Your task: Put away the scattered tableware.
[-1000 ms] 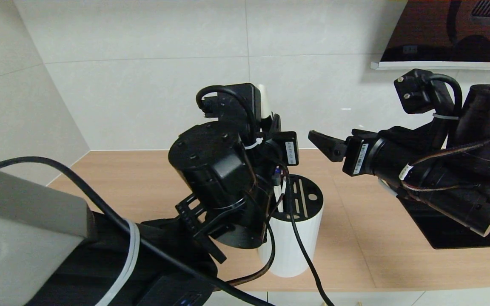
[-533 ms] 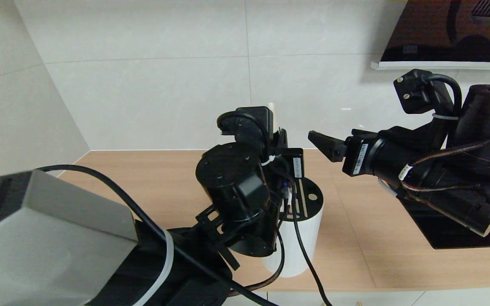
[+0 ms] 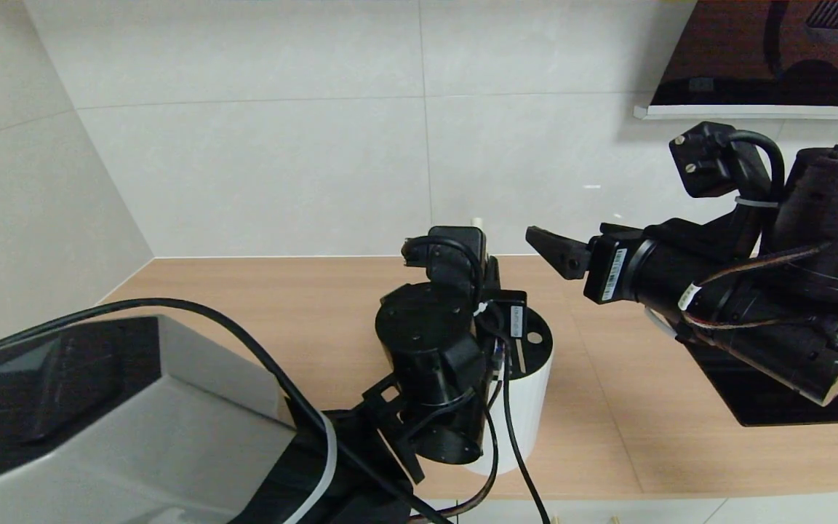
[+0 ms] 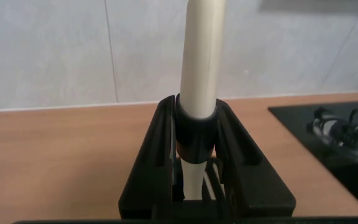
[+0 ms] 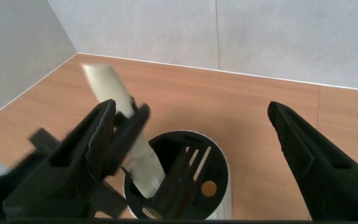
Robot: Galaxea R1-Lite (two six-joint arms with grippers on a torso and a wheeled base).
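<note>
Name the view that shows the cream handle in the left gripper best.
Left wrist view: the cream handle stands central and unobstructed, clamped in the left gripper. The right wrist view shows it tilted at the holder, partly hidden. In the head view its tip peeks above the left arm.

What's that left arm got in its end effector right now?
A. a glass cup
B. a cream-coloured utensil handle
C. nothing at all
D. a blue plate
B: the left end effector is closed around a cream-coloured handle, which it holds at the slotted black top of the white holder.
</note>
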